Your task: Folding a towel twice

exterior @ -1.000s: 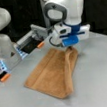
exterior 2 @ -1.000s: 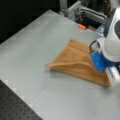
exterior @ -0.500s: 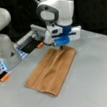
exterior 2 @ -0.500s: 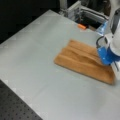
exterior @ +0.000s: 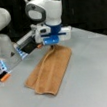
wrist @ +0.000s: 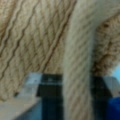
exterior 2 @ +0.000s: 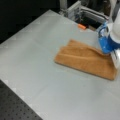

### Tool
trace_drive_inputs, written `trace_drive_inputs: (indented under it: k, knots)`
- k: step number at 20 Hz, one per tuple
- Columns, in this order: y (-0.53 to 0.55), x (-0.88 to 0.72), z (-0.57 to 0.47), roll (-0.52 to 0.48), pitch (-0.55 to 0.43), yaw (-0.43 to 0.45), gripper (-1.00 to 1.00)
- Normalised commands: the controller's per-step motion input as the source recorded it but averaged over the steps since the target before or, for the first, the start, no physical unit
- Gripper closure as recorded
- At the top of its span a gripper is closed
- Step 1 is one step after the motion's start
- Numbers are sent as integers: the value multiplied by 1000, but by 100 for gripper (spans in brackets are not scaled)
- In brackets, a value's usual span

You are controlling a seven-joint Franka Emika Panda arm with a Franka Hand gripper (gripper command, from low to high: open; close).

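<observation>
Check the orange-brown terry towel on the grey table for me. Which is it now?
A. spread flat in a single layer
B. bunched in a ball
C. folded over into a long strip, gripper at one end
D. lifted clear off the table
C: in both front views the towel lies doubled into a long strip on the table, with the gripper at one end and cloth between its fingers in the wrist view.

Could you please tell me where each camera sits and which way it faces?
Front view: across the table from the arm, looking back at it; the gripper hangs over the towel's far end.
Front view: high, off to one side, looking down across the table; the towel lies folded and the gripper sits at its right end.
Wrist view: on the arm, facing down; a fold of towel sits pinched between the fingers.
All three share the towel and gripper.
</observation>
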Motion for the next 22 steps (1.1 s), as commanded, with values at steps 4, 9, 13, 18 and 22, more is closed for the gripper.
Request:
trace_drive_inputs:
  k: [4, 9, 13, 18, 22]
  knots:
    - [145, -164, -135, 220, -136, -105, 100]
    - [170, -67, -175, 173, -147, -69, -100]
    - [74, -85, -168, 151, -149, -66, -100]
    - [23, -169, -98, 138, -119, -66, -100]
    - [18, -206, -81, 136, -107, -61, -100]
